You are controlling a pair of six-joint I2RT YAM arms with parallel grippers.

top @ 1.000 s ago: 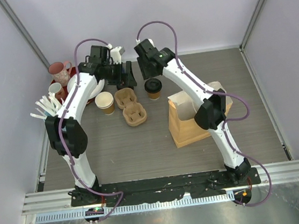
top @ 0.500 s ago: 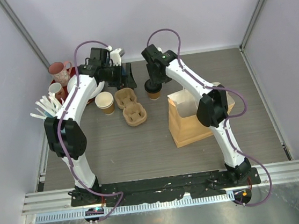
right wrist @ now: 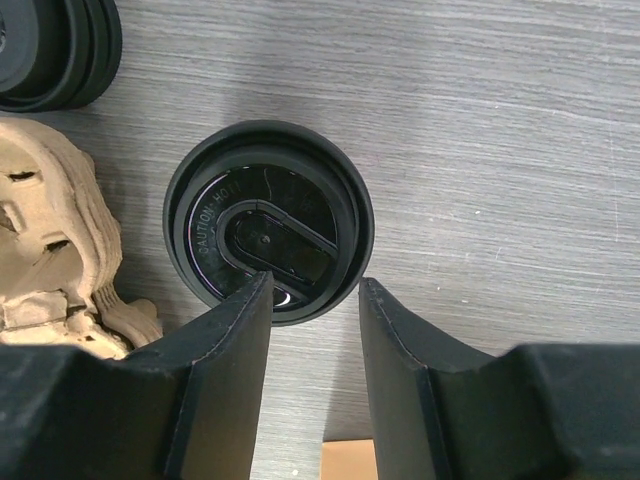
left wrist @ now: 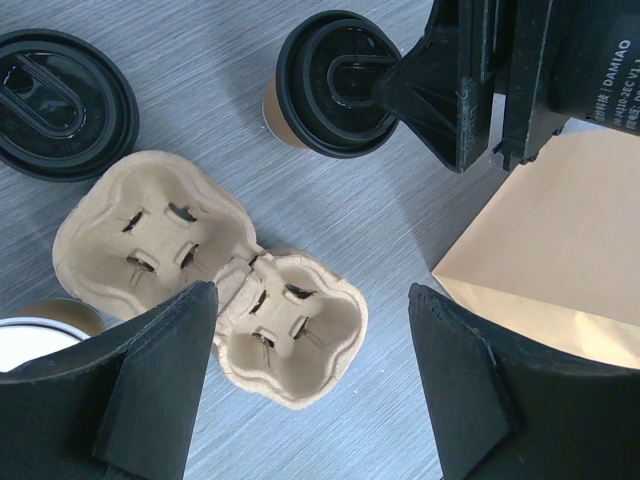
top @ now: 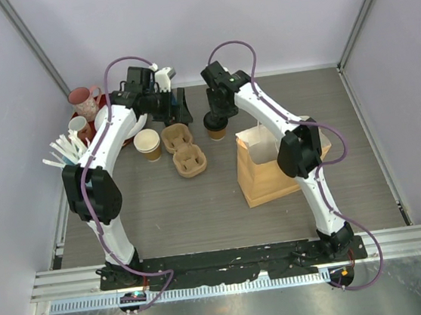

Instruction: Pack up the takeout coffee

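Over the lidded coffee cup (right wrist: pixel 268 235), between cup carrier (left wrist: pixel 210 290) and paper bag (top: pixel 273 173), the right gripper (right wrist: pixel 315 285) has dropped and narrowed its jaws, grasping nothing yet. Pickup looks imminent; the left gripper (left wrist: pixel 310 300) hangs released above the cup carrier

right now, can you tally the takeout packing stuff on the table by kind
lidded paper cup: 1
second black lid, cup beneath not visible: 1
lidless paper cups: 2
two-cup carrier: 1
paper bag: 1
total: at least 6
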